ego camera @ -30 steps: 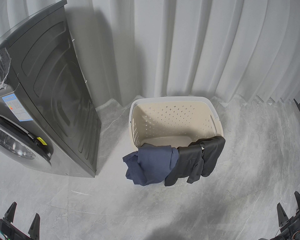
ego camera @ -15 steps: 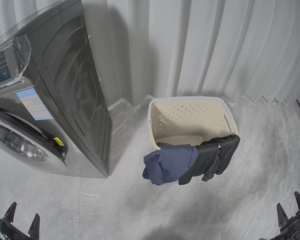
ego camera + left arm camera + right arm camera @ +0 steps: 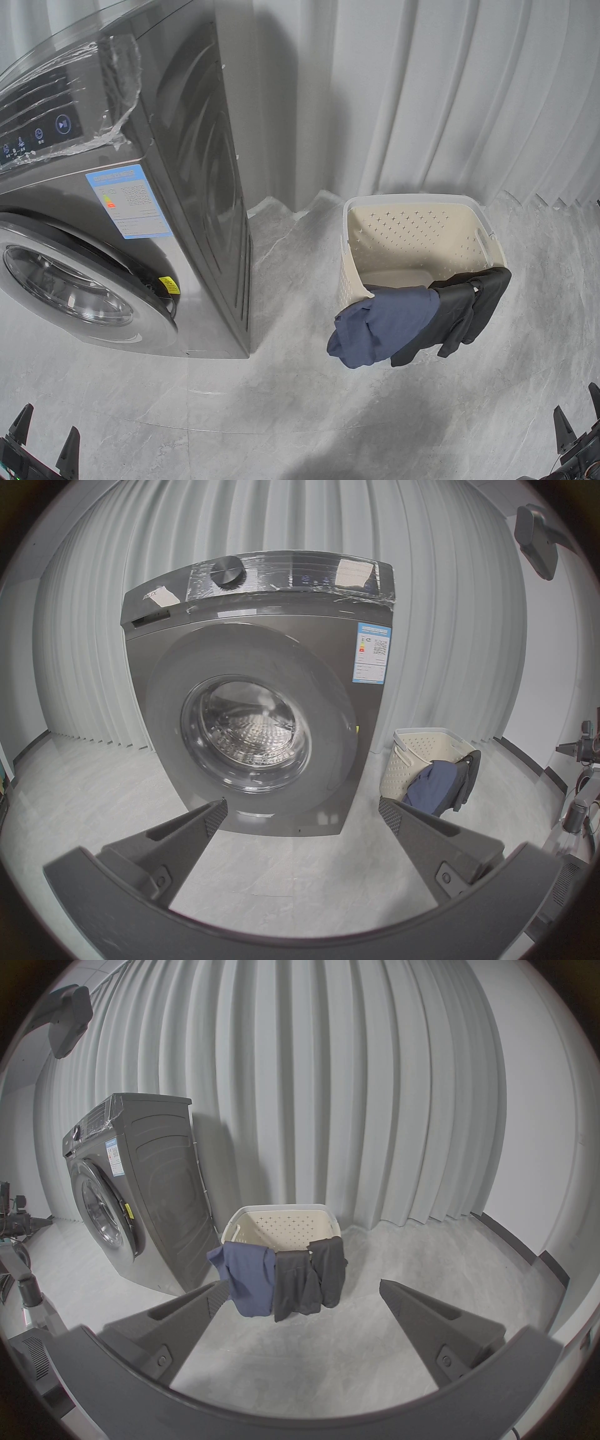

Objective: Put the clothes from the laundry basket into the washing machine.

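A cream laundry basket [image 3: 419, 203] [image 3: 425, 736] [image 3: 281, 1210] stands on the floor to the right of a grey washing machine [image 3: 125, 206] [image 3: 262, 686] [image 3: 131, 1191], whose round glass door [image 3: 69, 287] [image 3: 247, 733] is ajar. A blue garment [image 3: 381, 325] [image 3: 434, 786] [image 3: 247, 1279] and a black garment [image 3: 462, 306] [image 3: 309, 1275] hang over the basket's near rim. My left gripper [image 3: 44, 434] [image 3: 300, 811] is open and empty, low at the near left, facing the machine. My right gripper [image 3: 578, 412] [image 3: 303, 1291] is open and empty, low at the near right, facing the basket.
White pleated curtains [image 3: 437, 94] close off the back. The grey marble floor [image 3: 300, 400] spreads wide between me and both the machine and the basket. A narrow gap separates machine and basket.
The whole head view has swung left: machine and basket sit farther right in the picture and more of the machine's front shows. Both grippers hold the same place in view.
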You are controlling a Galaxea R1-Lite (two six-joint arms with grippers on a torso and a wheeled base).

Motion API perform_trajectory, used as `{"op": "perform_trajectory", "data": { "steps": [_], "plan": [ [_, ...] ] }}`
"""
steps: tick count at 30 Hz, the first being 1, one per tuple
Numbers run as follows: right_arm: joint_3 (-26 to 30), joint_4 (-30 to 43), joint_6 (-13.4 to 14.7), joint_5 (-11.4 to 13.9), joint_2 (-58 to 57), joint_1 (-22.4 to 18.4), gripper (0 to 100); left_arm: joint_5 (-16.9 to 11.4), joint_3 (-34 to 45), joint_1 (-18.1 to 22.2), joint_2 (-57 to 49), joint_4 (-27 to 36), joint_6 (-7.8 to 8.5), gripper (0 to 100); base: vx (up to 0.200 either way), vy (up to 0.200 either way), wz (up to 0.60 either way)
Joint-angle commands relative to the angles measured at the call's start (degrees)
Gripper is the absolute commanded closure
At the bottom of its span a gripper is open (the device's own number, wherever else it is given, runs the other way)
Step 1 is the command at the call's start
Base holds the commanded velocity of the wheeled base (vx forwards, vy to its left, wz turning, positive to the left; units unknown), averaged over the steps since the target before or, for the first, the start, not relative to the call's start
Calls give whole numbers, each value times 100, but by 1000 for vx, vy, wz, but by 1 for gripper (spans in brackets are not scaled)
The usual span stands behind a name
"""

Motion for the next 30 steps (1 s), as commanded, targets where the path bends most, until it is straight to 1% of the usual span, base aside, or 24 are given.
{"op": "perform_trajectory", "data": {
  "steps": [1, 6, 18, 30],
  "plan": [
    [101, -6, -2, 4, -94, -2, 0, 4, 92, 0, -66, 1, -1, 0, 0, 200, 0],
    [101, -6, -2, 4, -94, -2, 0, 4, 92, 0, -66, 1, -1, 0, 0, 200, 0],
    [101, -6, -2, -5, -94, -2, 0, 4, 92, 0, -66, 1, -1, 0, 0, 0, 0],
    [101, -6, -2, -5, -94, -2, 0, 4, 92, 0, -66, 1, -1, 0, 0, 200, 0]
  ]
}}
